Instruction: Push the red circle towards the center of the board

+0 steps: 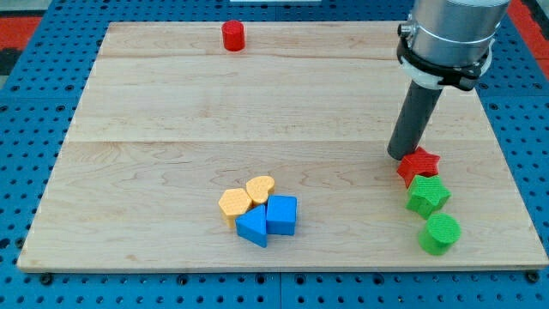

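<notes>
one small red plastic circle, a short round cylinder, stands near the view's top edge of the pale wooden board, a little left of the middle, well apart from every other block. we see it alone there, with bare wood all round it.

our arm's grey metal housing comes in at the view's top right, and from it the straight dark rod slopes down to the board. my tip rests on the wood at the right side, just beside the upper left edge of a red star-shaped block; we cannot tell whether they touch. we carry no jaws at all, only this rod, so nothing is grasped. my tip is far from the red circle, across the board to the view's right and lower.

below the red star sits a green star-shaped block, touching or nearly touching it, and below that a green round cylinder block, near the board's lower right corner.

toward the view's bottom centre four blocks huddle together: a yellow hexagon-like block, a yellow heart-like block to its upper right, a blue triangular block and a blue squarish block.

around the board lies a blue perforated table.
</notes>
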Controlling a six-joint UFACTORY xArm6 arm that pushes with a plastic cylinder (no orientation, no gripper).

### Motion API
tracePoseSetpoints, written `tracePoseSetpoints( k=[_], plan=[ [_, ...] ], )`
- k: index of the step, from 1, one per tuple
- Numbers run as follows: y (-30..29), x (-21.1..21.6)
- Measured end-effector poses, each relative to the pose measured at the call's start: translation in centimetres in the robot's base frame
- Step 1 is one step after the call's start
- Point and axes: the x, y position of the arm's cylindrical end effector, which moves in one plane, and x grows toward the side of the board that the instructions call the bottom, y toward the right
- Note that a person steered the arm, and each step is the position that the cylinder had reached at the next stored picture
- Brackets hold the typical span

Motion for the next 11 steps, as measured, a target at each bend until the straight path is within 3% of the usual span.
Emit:
tracePoseSetpoints(
  k=[1,2,3,4,5,6,7,8,9,10,11],
  plan=[
    [-0.7,-1.2],
    [-4.1,-5.0],
    [-15.4,-7.1],
    [-26.9,-11.9],
    [-28.1,-18.8],
    [-28.0,-22.5],
    [-26.0,-24.8],
    [-21.2,-24.0],
    [-20.2,-27.2],
    [-17.9,-25.9],
    [-14.5,-19.8]
  ],
)
